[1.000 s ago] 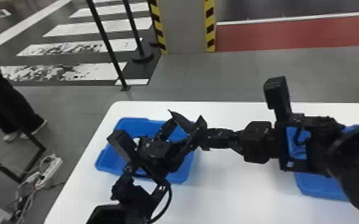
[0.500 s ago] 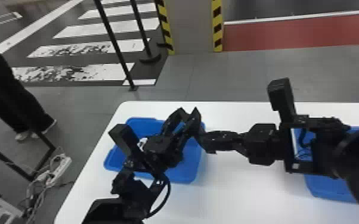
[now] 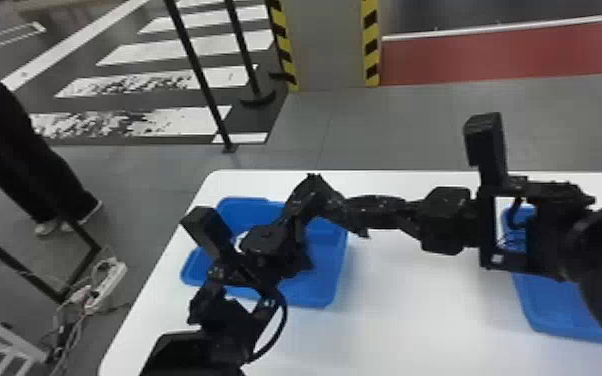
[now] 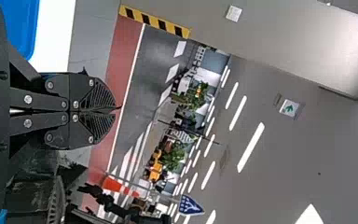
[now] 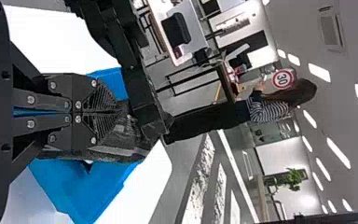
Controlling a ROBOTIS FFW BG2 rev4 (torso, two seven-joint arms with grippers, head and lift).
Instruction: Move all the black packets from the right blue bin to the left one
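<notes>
Over the left blue bin (image 3: 332, 285), my left gripper (image 3: 311, 187) reaches up beside my right gripper (image 3: 352, 212), which lies level above the bin's right edge. Bare floor shows past the left gripper (image 4: 117, 107) in the left wrist view, and its fingers are together on nothing. In the right wrist view, the right gripper (image 5: 117, 112) is shut on a black packet (image 5: 133, 140) that spreads around its tips. A small white thing lies in the left bin, partly covered by the arm. The right arm hides much of the right blue bin (image 3: 550, 305).
Both bins stand on a white table (image 3: 415, 310). The left arm (image 3: 225, 320) crosses the table's left part, close to the right arm's fingers. Beyond the table edge stand a black post (image 3: 200, 75) and a striped pillar (image 3: 330, 45).
Bins and table have shifted slightly right in the head view. Near the meeting grippers, the dark pointed shapes have drawn together into one peak. The right arm has moved a little.
</notes>
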